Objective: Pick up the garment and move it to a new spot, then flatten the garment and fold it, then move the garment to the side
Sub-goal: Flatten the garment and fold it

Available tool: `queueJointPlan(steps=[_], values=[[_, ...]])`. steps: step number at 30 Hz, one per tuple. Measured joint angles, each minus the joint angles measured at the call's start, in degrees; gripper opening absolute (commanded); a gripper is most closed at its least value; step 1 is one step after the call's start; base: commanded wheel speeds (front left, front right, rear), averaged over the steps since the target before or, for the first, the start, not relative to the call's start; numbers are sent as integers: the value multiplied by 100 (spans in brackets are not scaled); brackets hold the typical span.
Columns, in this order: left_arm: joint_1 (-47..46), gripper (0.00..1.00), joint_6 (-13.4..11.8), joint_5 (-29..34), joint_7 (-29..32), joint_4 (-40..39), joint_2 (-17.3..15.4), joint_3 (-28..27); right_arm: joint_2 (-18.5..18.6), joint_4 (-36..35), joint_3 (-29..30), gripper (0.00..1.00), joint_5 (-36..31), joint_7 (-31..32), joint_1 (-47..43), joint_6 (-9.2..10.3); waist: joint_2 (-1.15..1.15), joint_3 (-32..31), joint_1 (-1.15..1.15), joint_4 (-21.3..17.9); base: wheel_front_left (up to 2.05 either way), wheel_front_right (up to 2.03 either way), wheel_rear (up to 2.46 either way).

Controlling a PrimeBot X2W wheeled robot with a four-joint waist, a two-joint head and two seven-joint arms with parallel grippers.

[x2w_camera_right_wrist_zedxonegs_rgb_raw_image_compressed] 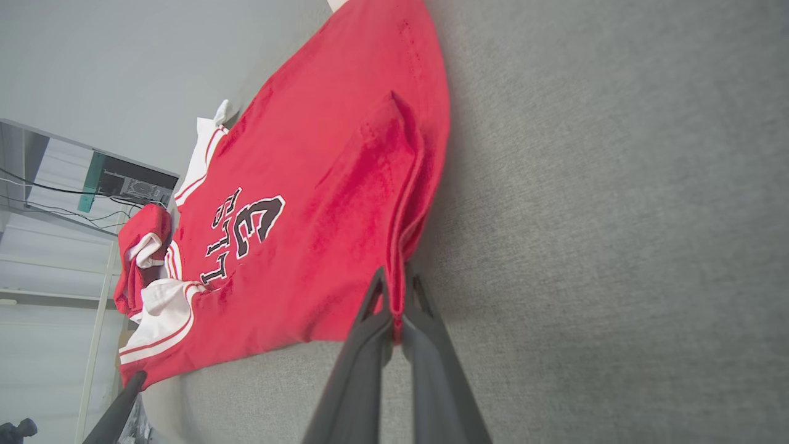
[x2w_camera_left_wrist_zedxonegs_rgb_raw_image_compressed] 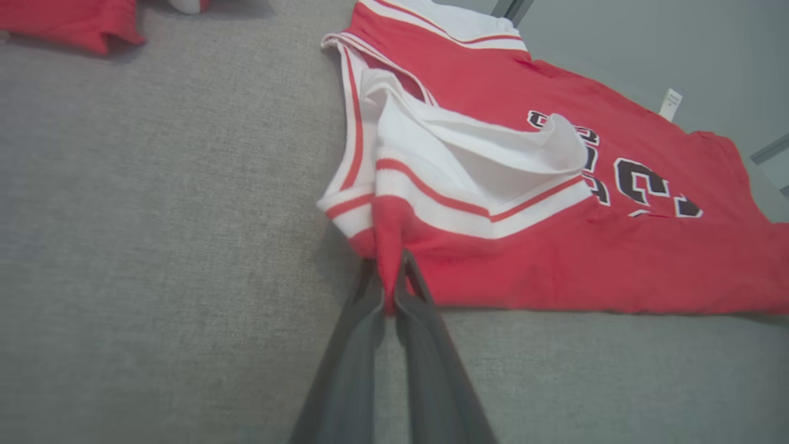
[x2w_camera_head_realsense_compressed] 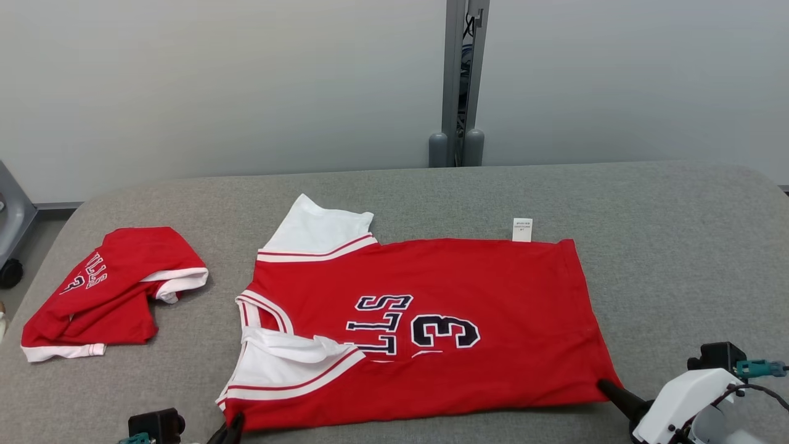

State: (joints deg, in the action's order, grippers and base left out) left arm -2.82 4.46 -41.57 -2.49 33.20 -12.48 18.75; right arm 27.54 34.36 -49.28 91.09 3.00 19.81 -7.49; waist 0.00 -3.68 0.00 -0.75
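Grey fabric tabletop (x2w_camera_head_realsense_compressed: 678, 246) before a pale wall (x2w_camera_head_realsense_compressed: 216, 80), metal post (x2w_camera_head_realsense_compressed: 459, 80) behind.

Head view. We list one red jersey, the garment (x2w_camera_head_realsense_compressed: 493, 290), spread flat mid-tabletop, collar toward our left, hem toward our right, with a white care label (x2w_camera_head_realsense_compressed: 521, 229) at its far edge. A second red jersey (x2w_camera_head_realsense_compressed: 111, 290), folded, lies well apart at the left, out of the working area. The left gripper (x2w_camera_head_realsense_compressed: 233, 428) sits at the garment's near collar-side corner, and the right gripper (x2w_camera_head_realsense_compressed: 607, 387) at its near hem corner.

Left wrist view. The left gripper (x2w_camera_left_wrist_zedxonegs_rgb_raw_image_compressed: 388, 290) is closed tight, pinching red cloth just below the white-striped armhole trim. The white shoulder panel (x2w_camera_left_wrist_zedxonegs_rgb_raw_image_compressed: 481, 154) lies rumpled beside the grip.

Right wrist view. The right gripper (x2w_camera_right_wrist_zedxonegs_rgb_raw_image_compressed: 394, 302) is closed tight on the near hem corner, and a small ridge of cloth rises from the pinch.

We judge that both near corners are held so the garment can be pulled straight toward the near side. Flattening looks nearly done, and folding has not yet begun.
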Motion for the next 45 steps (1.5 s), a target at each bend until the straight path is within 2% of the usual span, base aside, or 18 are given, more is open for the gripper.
queueJointPlan(steps=[7,13,18,24,25,26,27,29,30,31,32,40,45], values=[[742,0,-405,-25,584,-1367,-382,23,261,-421,-63,0,-1,122,-218,1,0,16,0,34,0,0,0],[1197,0,-658,-34,959,-2095,-641,21,482,-634,-105,0,46,293,-402,0,0,27,0,49,0,0,0],[1428,0,-840,-42,1106,-2559,-756,-11,704,-791,-124,0,201,460,-575,1,0,47,0,54,0,0,0],[1559,0,-955,-46,1262,-2746,-806,55,837,-955,-144,0,287,513,-630,1,0,75,0,24,0,0,0],[1564,0,-961,-46,1292,-2759,-809,59,837,-944,-148,18,338,526,-631,0,0,78,0,21,0,0,0],[1576,0,-990,-46,1315,-2762,-814,64,837,-925,-163,57,365,544,-632,0,0,79,0,21,0,0,0],[1591,0,-1016,-44,1349,-2760,-825,68,843,-902,-205,100,370,590,-631,0,0,78,0,22,0,0,0],[1626,0,-1074,-26,1406,-2744,-865,80,842,-857,-268,100,383,647,-631,0,0,75,0,25,0,0,0],[1638,11,-1106,-24,1462,-2731,-887,97,844,-821,-282,100,397,653,-631,0,0,73,0,27,0,0,0],[1648,96,-1135,-1,1492,-2722,-898,111,851,-786,-297,100,398,654,-630,1,0,72,0,31,0,0,0],[1651,100,-1179,20,1500,-2720,-896,113,862,-751,-305,100,398,644,-625,0,0,70,0,35,0,0,0],[1646,100,-1355,89,1447,-2742,-950,58,946,-535,-279,100,416,381,-411,1,0,67,0,34,0,0,0],[1311,100,-1497,361,957,-2793,-999,-131,1005,-439,-102,100,160,-257,-53,1,0,69,0,34,0,0,0]])
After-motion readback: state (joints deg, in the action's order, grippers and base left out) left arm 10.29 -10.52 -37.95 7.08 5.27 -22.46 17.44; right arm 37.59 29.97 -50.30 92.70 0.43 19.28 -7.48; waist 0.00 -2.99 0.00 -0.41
